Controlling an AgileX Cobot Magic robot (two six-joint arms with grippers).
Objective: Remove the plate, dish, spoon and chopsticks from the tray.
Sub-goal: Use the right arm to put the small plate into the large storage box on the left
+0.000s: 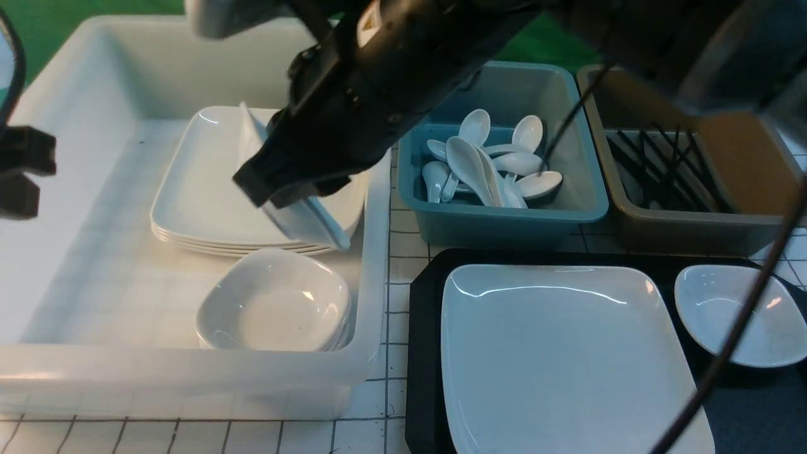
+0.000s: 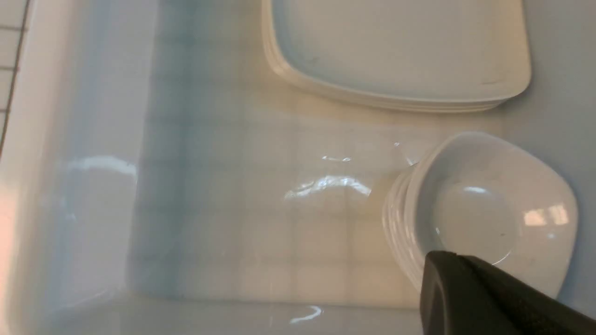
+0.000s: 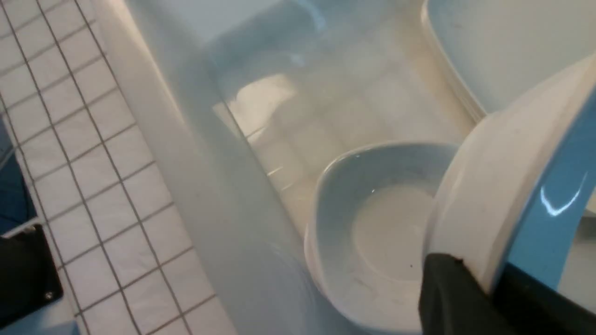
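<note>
Right gripper (image 1: 274, 194): jaws nearly closed, clamped on the rim of a glossy white squarish dish (image 1: 309, 224), held tilted on edge inside the translucent white bin (image 1: 372, 265), over its stack of square plates (image 1: 202, 189). Left gripper (image 2: 447, 267): fully closed, empty, above the bin's left side. The large glossy square plate (image 1: 555, 353) lies flat on the black tray (image 1: 423, 353), just beside the white bin on the gridded worktop (image 1: 397, 315)
</note>
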